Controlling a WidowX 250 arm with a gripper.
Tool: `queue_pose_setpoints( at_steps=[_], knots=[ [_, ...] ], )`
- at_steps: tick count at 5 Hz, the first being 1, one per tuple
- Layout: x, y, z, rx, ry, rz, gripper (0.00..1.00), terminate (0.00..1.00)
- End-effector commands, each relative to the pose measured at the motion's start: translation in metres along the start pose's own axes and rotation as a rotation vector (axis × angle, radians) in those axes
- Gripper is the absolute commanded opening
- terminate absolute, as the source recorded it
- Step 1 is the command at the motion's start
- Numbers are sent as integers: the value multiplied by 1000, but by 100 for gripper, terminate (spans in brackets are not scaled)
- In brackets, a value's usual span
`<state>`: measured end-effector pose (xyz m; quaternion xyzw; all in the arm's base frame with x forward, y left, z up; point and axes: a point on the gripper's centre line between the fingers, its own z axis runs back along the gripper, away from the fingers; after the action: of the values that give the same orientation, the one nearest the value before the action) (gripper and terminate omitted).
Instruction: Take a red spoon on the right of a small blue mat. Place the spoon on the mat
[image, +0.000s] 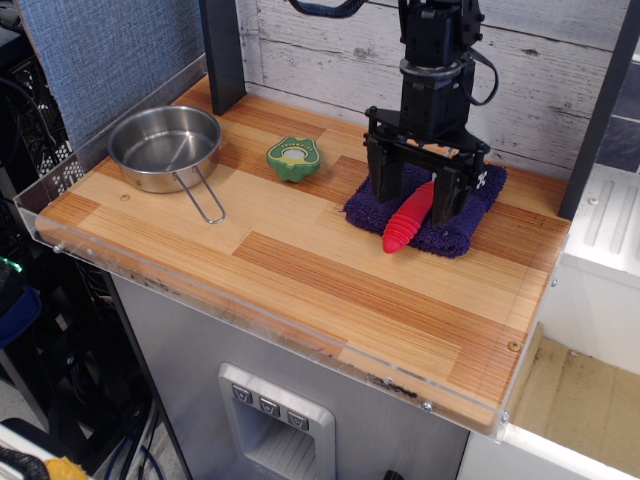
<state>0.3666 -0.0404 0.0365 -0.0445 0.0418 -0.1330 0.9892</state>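
Observation:
The red spoon lies tilted on the small blue mat at the back right of the wooden table. Its ribbed red handle points toward the front, and the tip reaches just past the mat's front edge. Its metal head is hidden behind the gripper. My gripper stands upright over the mat. Its black fingers are spread apart on either side of the handle and do not grip it.
A steel pan with a wire handle sits at the back left. A green pepper-shaped toy lies left of the mat. Black posts stand at the back, and a clear acrylic rim lines the table's front.

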Motion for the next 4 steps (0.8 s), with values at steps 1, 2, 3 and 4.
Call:
queue_pose_setpoints(
  at_steps=[1,2,3,4],
  knots=[
    [-31,17,79,48,-200,54,100,0],
    [-46,25,85,64,-240,80,100,0],
    [-49,28,82,79,-256,65,100,0],
    [-48,30,78,111,-243,79,100,0]
  ],
)
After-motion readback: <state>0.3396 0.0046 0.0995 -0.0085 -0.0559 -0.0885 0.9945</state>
